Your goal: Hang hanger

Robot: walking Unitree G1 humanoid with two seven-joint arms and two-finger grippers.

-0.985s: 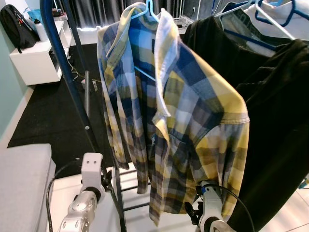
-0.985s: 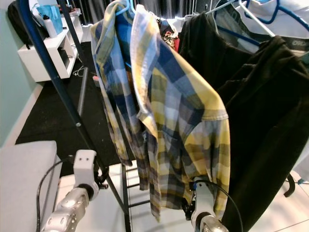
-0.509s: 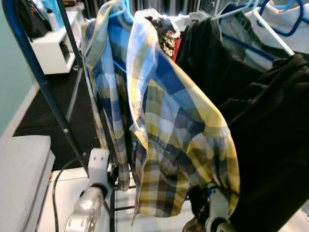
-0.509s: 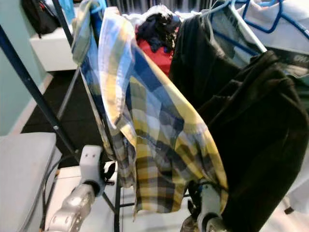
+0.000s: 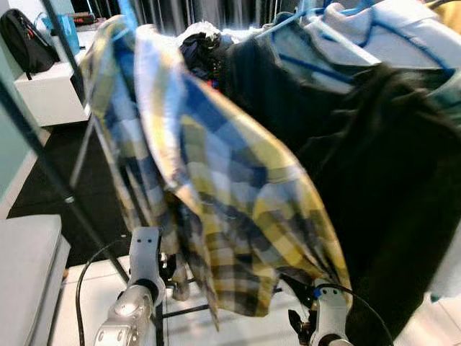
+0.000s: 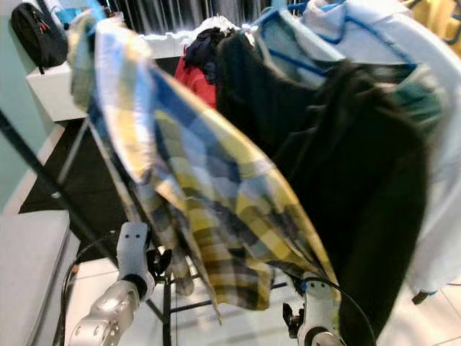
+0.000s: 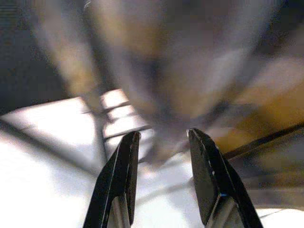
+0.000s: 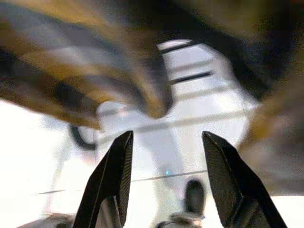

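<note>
While the head views are blurred, I can make out the plaid shirt (image 5: pixel 216 187) up among the other clothes on the rack (image 5: pixel 50 180), draped at a slant with its collar high near the rack's left end. A light blue hanger (image 5: pixel 130 14) shows faintly at the collar, but I cannot tell whether its hook sits over the rail, since the top of the rack is cut off and smeared. Dark garments (image 5: pixel 374 187) hang just beside the shirt on its right, touching it.

My left gripper (image 7: pixel 161 147) is low, beside the rack's leg and under the shirt's hem, its fingers (image 7: pixel 126 166) spread apart with nothing between them. My right gripper (image 8: pixel 166 156) is also low, under the far edge of the shirt, fingers parted and grasping nothing; blurred plaid cloth hangs in front of both.

My judgement: the hanging looks done or nearly so, because the shirt carries its own weight from above and neither gripper bears it. What is left, as far as I can see, is to confirm the hook is seated and to draw both arms clear of the cloth without snagging the hem. The slanted drape suggests the shirt may be swinging or sitting unevenly.
</note>
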